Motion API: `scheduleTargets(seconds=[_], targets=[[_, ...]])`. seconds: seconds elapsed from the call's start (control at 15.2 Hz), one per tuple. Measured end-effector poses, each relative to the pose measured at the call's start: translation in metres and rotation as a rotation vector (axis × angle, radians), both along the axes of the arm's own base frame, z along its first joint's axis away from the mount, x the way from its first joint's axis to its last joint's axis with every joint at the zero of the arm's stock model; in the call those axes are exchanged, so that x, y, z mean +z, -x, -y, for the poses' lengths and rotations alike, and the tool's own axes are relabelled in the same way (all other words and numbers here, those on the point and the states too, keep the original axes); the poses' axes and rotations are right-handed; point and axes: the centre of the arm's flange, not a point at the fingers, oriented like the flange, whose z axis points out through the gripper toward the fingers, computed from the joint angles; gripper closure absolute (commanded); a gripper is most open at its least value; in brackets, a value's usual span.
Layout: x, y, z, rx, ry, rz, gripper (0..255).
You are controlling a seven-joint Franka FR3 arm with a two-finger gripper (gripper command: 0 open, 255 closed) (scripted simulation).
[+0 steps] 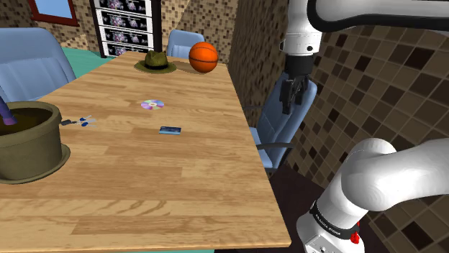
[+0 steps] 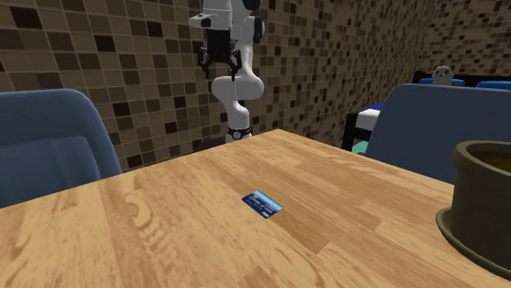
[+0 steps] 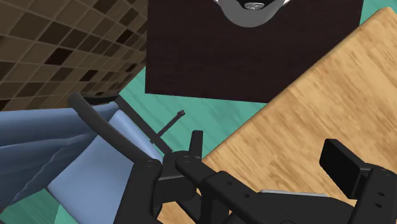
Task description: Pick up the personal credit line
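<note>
Tool (image 1: 295, 103) released and empty, parked high off the desk (image 1: 144, 194) edge over a chair (image 1: 275, 133), likely pre-approach; card (image 1: 170, 130) lies flat mid-desk, at its 8 o'clock in shoulder view.

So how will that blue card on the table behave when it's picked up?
The blue card lies flat on the wooden table, so its edges are probably hard to grip, and it may slide if nudged. It looks thin, so it is likely light and fairly stiff. Being flat, it shouldn't roll or tip.
</note>
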Motion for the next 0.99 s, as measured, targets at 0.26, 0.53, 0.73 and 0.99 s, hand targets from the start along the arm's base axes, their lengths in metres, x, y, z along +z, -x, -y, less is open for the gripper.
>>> scheduleTargets(seconds=[0.26, 0.53, 0.73, 0.99], targets=[[-0.018, -0.014, 0.002, 0.042, -0.021, 0.034, 0], [-0.046, -0.045, 0.003, 0.121, -0.061, 0.104, 0], [-0.070, -0.066, 0.003, 0.183, -0.091, 0.158, 0], [-0.095, -0.099, -0.005, 0.266, -0.132, 0.230, 0]])
